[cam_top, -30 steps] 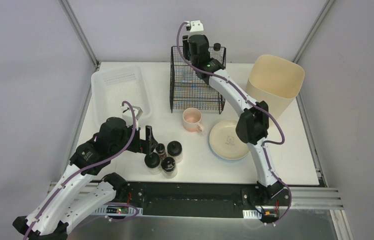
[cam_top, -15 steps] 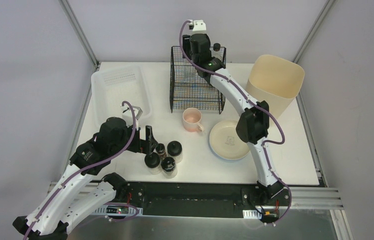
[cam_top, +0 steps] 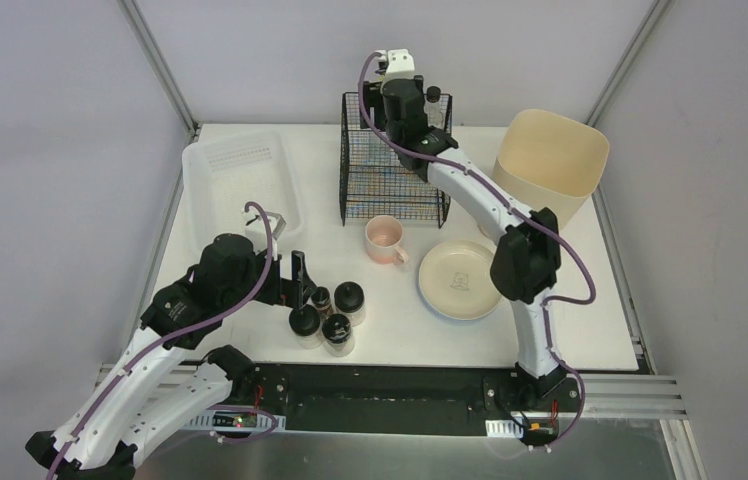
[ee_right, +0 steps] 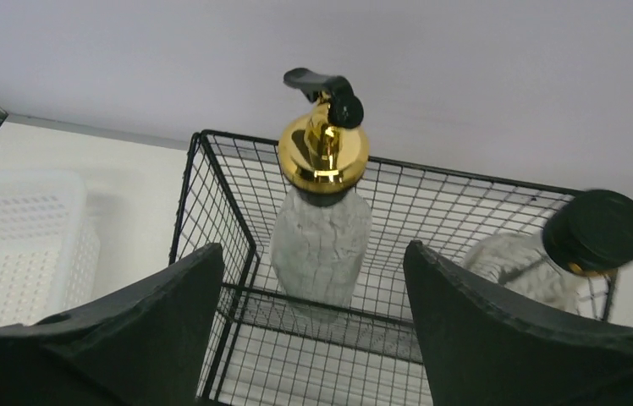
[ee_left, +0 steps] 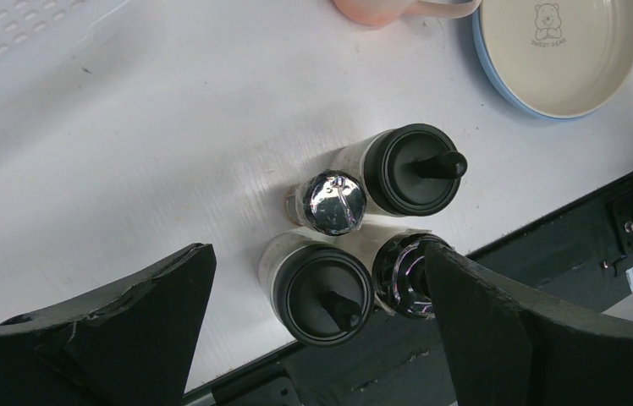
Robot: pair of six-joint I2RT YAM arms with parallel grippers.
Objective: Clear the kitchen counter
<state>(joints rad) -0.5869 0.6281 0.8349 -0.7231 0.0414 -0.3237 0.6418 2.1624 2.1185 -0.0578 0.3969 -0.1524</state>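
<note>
The kitchen counter point(cam_top: 400, 325) carries a cluster of several small jars near its front edge: two with black knobbed lids point(ee_left: 415, 167) point(ee_left: 322, 292), one chrome-topped point(ee_left: 330, 201) and one with a glossy black top point(ee_left: 404, 275). My left gripper point(ee_left: 317, 254) hangs open just above them, its fingers point(ee_left: 161, 296) either side of the nearest jar without touching. A pink mug point(cam_top: 385, 239) and a cream plate point(cam_top: 458, 279) sit mid-counter. My right gripper point(ee_right: 313, 254) is open above the black wire rack point(ee_right: 237, 296). A gold-pump bottle point(ee_right: 322, 224) stands free in the rack, beside a black-capped bottle point(ee_right: 597, 233).
A translucent white tray point(cam_top: 235, 185) lies at the back left and a tall beige bin point(cam_top: 550, 160) stands at the back right. The wire rack point(cam_top: 390, 185) stands at the back centre. Grey walls close in the counter on three sides.
My right gripper has opened wide and drawn back from the pump bottle, which stays in the rack; that arm's elbow swung right. The left arm and the jars have not moved.
</note>
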